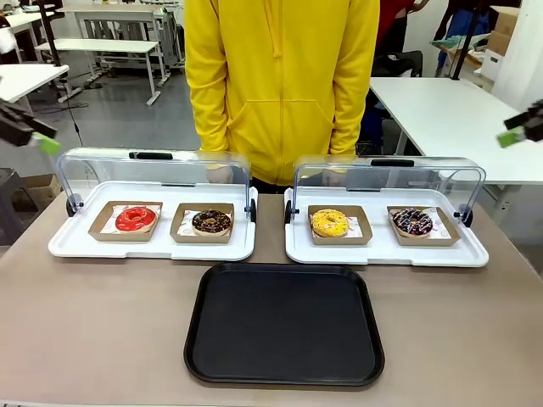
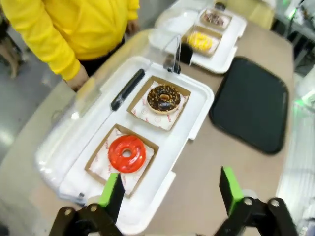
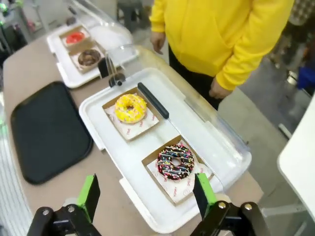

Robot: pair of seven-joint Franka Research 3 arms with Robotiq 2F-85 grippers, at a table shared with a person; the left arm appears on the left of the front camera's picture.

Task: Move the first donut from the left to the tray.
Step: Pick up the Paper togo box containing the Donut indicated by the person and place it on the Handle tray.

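The left gripper (image 2: 170,187) hangs above the table's left end, raised clear of the left white display tray (image 1: 153,250), jaws spread wide and holding nothing; in its wrist view the red-glazed donut (image 1: 136,219) lies just past one green pad (image 2: 109,189). That donut sits in its brown cardboard holder (image 1: 125,222) at the left of the tray, beside a chocolate-glazed donut (image 1: 211,221); the clear lid (image 1: 153,174) stands tipped up behind them. The right gripper (image 3: 146,191) hangs likewise high at the table's right end, fingers wide apart and empty, over the right display tray (image 1: 386,254) with a yellow-glazed donut (image 1: 330,223) and a sprinkled dark donut (image 1: 412,222). The black tray (image 1: 284,322) lies bare on the near middle of the brown table (image 1: 93,331); a person in a yellow hoodie (image 1: 280,85) stands at the far side, hands low behind the lids.
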